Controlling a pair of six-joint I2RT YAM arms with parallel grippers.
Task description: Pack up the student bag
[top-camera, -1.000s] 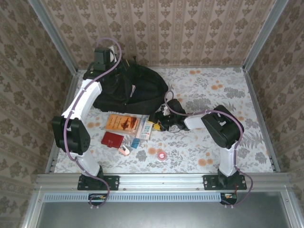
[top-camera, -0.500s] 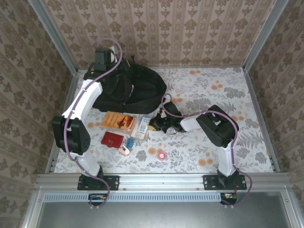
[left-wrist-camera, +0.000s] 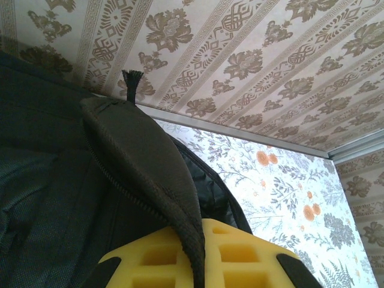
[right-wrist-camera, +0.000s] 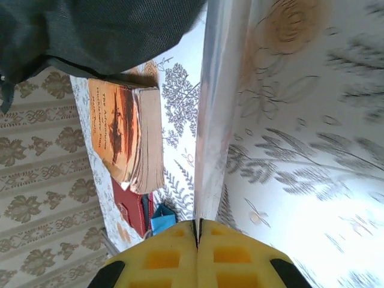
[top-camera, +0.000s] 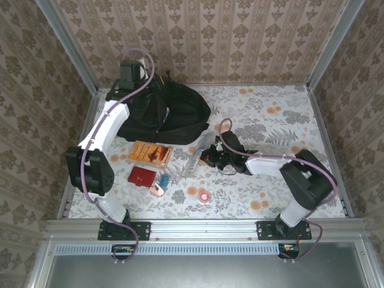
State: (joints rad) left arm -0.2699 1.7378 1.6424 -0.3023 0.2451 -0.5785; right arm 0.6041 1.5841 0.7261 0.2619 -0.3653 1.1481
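Student bag (top-camera: 174, 111) clenched by left tool (left-wrist-camera: 195, 264), right tool (right-wrist-camera: 198, 237) near it, gripping clear packet (right-wrist-camera: 221, 90)

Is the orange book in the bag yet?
Out: the orange book lies on the table, just in front of the student bag.

Table (top-camera: 270, 123) is done up in a floral print with orange blossoms and boxed in by metal rails. The far-left corner is taken up by the student bag (top-camera: 174, 111), slumped right on the print. Just in front of it, an orange paperback (top-camera: 150, 153) is laid flat, cover up. Closer in, a small dark-red case (top-camera: 141, 176) is parked. A little blue thing (top-camera: 164, 179) is tucked just to its right, and a pinkish-white bit (top-camera: 157, 190) sits by that. A small red round item (top-camera: 204, 195) is set apart, toward the middle. A clear flat packet (top-camera: 197, 159) is tipped up right of the paperback. Whether its low end is touching can't be told.
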